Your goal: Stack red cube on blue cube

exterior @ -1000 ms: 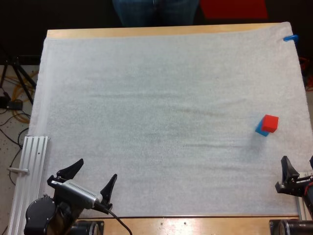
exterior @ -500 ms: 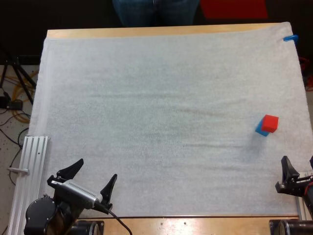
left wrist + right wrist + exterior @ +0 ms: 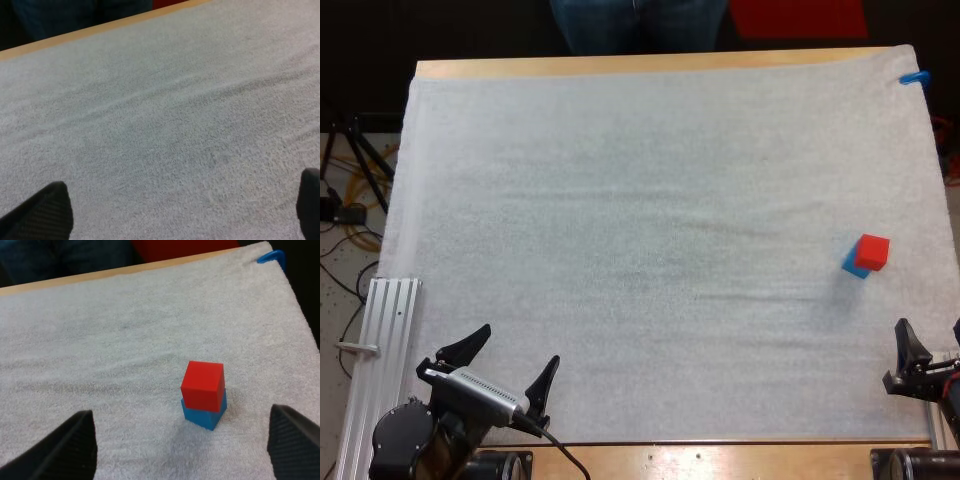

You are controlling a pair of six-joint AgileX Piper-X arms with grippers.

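Resting on top of the blue cube (image 3: 853, 266), the red cube (image 3: 872, 251) sits at the right of the high view, a little below mid-height, on the white mat (image 3: 650, 200). The right wrist view confirms contact: red directly upon blue, turned slightly so that a blue edge shows beneath it, the pair upright.

The right tool (image 3: 930, 338) stands at the lower right edge of the frame, well apart from the stack, its fingers spread wide and clear of both cubes. The left tool (image 3: 517, 347) hangs at the lower left, likewise spread, nothing between its fingers but bare mat.

Change over the last second: none observed. Cubes and both arms occupy the same positions throughout.

Assessment: the stack stands unaided with no tool near it, so the task appears complete and the arms look parked. No hazard noted.

A person's legs (image 3: 640, 20) show beyond the far edge of the tabletop (image 3: 620, 66).
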